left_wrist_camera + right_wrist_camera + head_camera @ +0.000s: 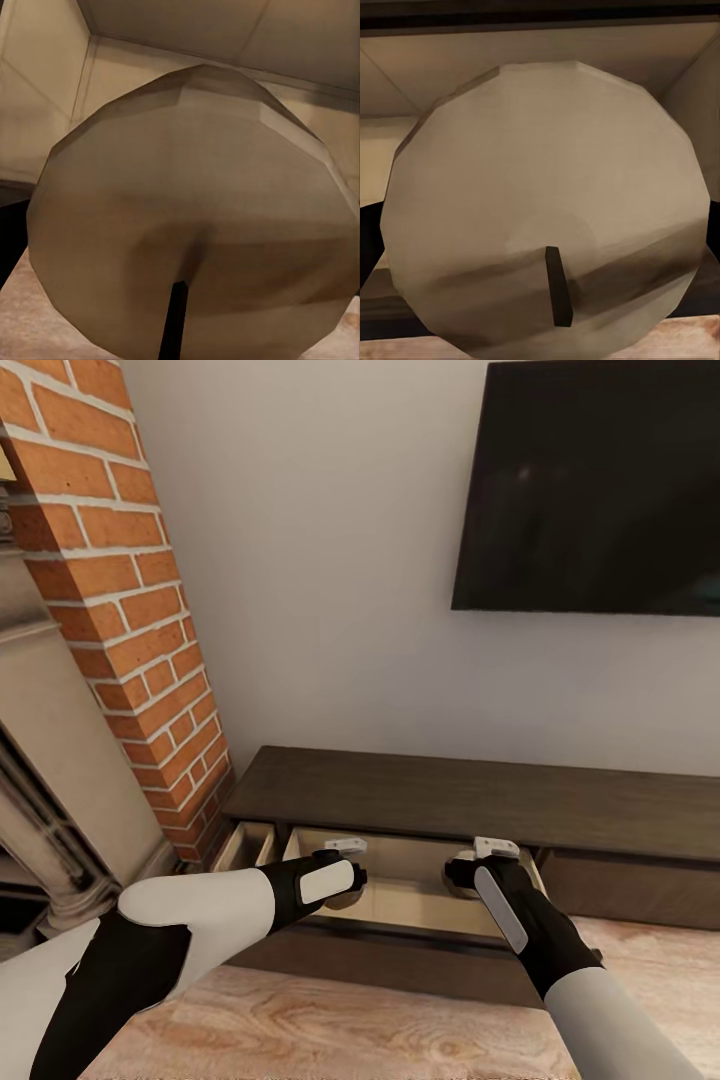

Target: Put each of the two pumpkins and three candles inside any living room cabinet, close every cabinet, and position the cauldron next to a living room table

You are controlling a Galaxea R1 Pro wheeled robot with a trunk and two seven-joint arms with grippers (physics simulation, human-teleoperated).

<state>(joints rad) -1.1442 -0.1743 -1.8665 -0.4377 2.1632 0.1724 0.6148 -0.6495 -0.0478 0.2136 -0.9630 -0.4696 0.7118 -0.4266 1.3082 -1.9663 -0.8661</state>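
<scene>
Nearest, both arms reach forward and down over the wood floor (300, 1020). Left claw (345, 875) and right claw (470, 872) hang over the open drawer (420, 900) of the low dark cabinet (480, 795).

Left wrist view: a candle (195, 210) seen end-on, tan disc, dark wick, pale drawer corner behind. Right wrist view: a second candle (547, 202), same framing, above the drawer's pale inside. Each claw looks clamped on its candle, though the fingers themselves are hidden behind the wax.

Judgement: candles are light, rigid, smooth-sided and likely slick; hold across the round side at mid-height, release low so they neither roll nor tip.

Beyond: brick fireplace (130, 610) to the left, wall-mounted dark screen (590, 490) above the cabinet.
</scene>
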